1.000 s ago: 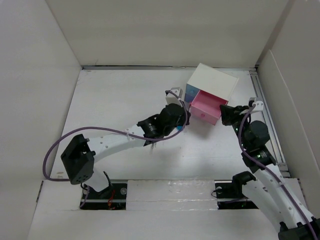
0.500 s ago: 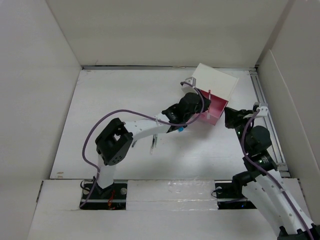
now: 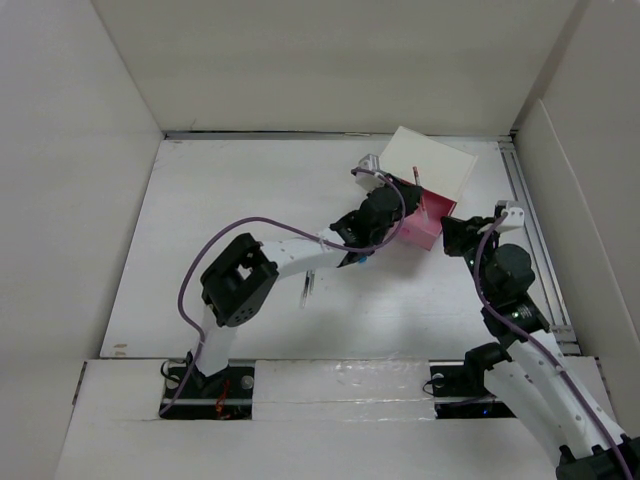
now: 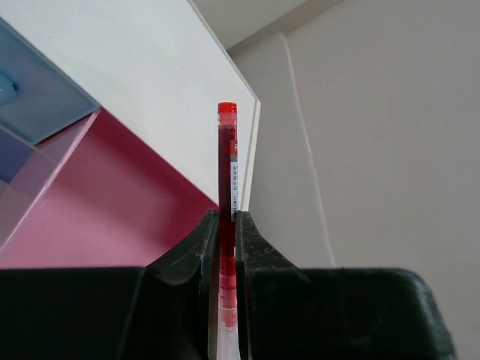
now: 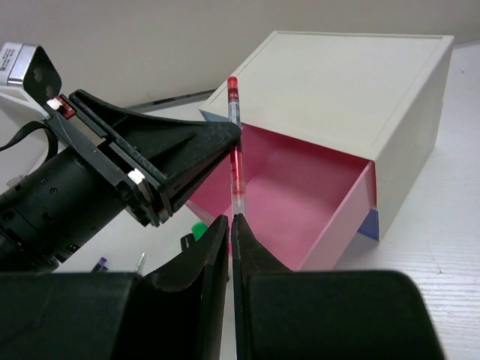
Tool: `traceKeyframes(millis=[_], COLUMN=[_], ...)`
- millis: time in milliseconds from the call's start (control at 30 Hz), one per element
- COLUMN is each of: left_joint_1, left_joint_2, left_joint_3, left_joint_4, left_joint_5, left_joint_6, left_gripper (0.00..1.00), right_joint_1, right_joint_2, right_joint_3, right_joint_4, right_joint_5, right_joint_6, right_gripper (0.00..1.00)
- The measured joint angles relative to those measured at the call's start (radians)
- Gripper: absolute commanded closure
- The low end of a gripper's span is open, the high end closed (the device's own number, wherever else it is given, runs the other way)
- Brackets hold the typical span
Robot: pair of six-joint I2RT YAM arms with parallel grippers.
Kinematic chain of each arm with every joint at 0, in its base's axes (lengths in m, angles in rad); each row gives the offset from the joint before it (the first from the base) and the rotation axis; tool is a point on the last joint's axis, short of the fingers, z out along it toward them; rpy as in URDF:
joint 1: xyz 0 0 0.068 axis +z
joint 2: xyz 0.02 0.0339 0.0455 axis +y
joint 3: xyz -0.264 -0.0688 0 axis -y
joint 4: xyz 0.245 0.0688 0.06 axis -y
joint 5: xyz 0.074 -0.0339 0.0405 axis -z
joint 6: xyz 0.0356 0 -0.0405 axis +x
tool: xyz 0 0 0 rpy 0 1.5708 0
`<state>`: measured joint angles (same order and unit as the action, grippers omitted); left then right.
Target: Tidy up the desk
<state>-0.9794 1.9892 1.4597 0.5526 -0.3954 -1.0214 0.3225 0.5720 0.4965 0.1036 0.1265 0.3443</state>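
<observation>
A red pen (image 4: 226,157) stands upright between the fingers of my left gripper (image 4: 227,217), which is shut on it. It hangs over the open pink drawer (image 3: 427,226) of a small white box (image 3: 432,163) at the back right of the desk (image 3: 230,210). From the right wrist the red pen (image 5: 235,150) rises just beyond my right gripper (image 5: 229,219), whose jaws are shut with nothing between them. That gripper (image 3: 453,236) sits just right of the drawer, and the left gripper (image 3: 403,212) is at the drawer's left side.
A blue drawer (image 4: 30,105) sits beside the pink one. A clear pen (image 3: 305,288) lies on the desk by the left arm. Small items, one with a green cap (image 5: 199,227) and one purple (image 5: 100,264), lie under the left wrist. White walls enclose the desk.
My left arm has swung right and away from me, carrying the red pen up to the pink drawer. The right arm has barely shifted.
</observation>
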Motion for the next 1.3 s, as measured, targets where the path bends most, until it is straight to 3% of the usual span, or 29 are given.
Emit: traceKeyframes(millis=[267, 500, 1067, 1200, 1300], left_joint_1=[0.0, -0.001, -0.019, -0.035, -0.044], left_joint_2=[0.065, 0.081, 0.076, -0.006, -0.151], left_joint_3=[0.033, 0.033, 0.029, -0.064, -0.207], left_joint_4=[0.05, 0.057, 0.061, 0.058, 0.049], left_joint_5=[-0.058, -0.097, -0.144, -0.173, -0.209], left_joint_6=[-0.061, -0.057, -0.002, 0.109, 0.2], left_gripper=[0.98, 0.85, 0.77, 0.77, 0.75], right_joint_1=[0.0, 0.0, 0.0, 0.0, 0.0], right_joint_2=[-0.002, -0.003, -0.001, 0.002, 0.021], right_joint_3=[0.0, 0.0, 0.0, 0.0, 0.0], right_joint_4=[0.0, 0.001, 0.001, 0.001, 0.002], right_joint_5=[-0.007, -0.008, -0.011, -0.014, -0.027], right_joint_6=[0.0, 0.0, 0.0, -0.001, -0.002], right_gripper=[0.88, 0.88, 0.91, 1.0, 1.0])
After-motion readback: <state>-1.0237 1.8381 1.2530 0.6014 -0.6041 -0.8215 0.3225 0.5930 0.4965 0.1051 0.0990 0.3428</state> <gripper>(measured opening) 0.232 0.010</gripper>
